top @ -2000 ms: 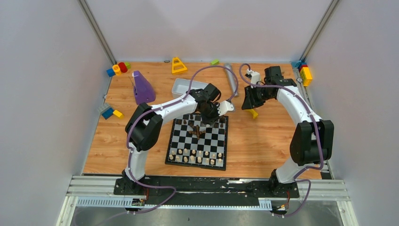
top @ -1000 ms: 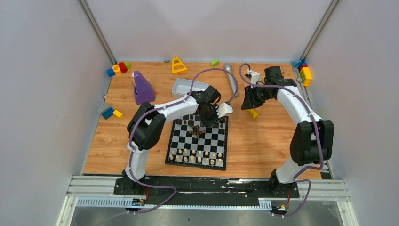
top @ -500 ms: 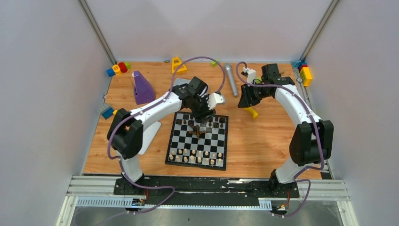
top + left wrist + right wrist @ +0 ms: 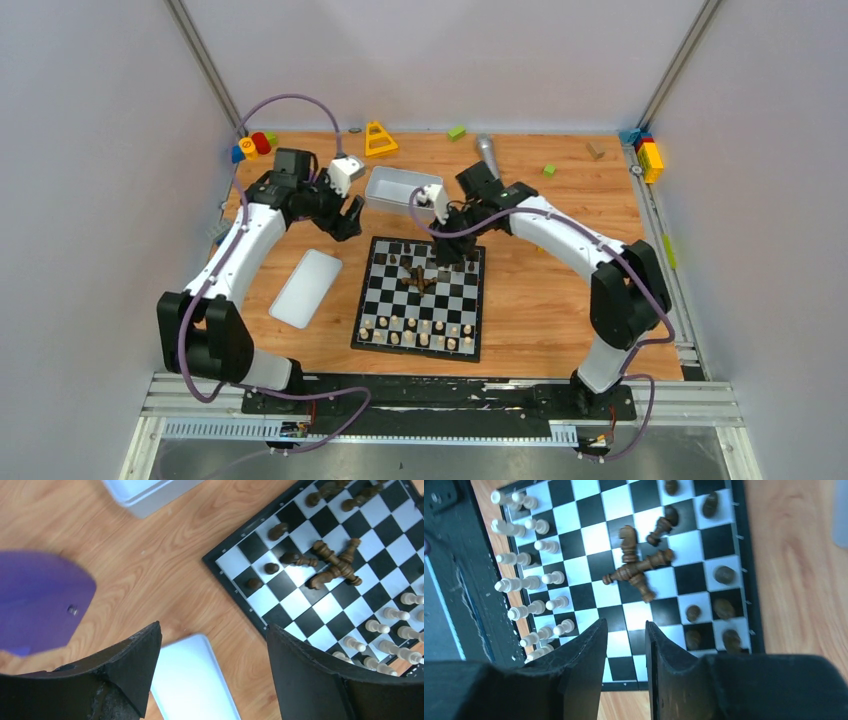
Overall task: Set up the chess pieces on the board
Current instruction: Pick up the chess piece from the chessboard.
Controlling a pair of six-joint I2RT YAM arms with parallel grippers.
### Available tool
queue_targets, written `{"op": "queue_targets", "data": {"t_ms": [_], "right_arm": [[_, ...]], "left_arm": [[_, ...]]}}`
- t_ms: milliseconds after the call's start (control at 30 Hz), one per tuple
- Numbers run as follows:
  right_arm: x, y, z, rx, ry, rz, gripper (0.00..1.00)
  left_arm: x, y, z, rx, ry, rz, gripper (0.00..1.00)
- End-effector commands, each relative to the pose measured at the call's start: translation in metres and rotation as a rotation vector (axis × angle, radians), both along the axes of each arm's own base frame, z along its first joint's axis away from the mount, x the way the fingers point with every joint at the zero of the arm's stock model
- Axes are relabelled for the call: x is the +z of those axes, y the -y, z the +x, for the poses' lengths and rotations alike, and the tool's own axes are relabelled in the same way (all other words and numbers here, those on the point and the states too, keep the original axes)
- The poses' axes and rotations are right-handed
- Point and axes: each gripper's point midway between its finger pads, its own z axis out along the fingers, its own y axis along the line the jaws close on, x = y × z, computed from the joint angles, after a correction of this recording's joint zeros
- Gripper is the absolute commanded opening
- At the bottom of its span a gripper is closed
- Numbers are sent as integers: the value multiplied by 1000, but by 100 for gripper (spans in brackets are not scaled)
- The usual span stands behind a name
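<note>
We see left gripper [image 4: 349, 217] over wooden bench [image 4: 560, 290], jaws spread wide, right gripper [image 4: 447, 252] above one checkered black-and-white chessboard [image 4: 455, 296], jaws narrowly parted, two near rows of pale beige chessmen [image 4: 412, 325]

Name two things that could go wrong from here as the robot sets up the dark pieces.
1. The fallen dark pieces lie crossed in a heap mid-board. Pinching one with the right tool could drag or roll the others.
2. The standing dark pieces sit close to that heap and to the tool, which hangs over the board, so a slightly off descent might topple them.
</note>
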Motion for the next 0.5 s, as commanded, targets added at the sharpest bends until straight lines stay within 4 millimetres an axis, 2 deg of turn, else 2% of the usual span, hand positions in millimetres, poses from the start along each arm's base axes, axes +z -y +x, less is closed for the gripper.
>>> {"op": "queue_targets", "data": {"t_ms": [0,167,467], "right_arm": [[-24,-22,-4,137,100,-62,35],[-50,-33,-11,230,139,-114,38],[-85,-36,-13,332,196,-213,39]], "left_arm": [[22,-23,-3,119,30,-84,87],[26,-47,-4,197,49,-100,99],[24,-55,-14,211,55,-93,100]]}}
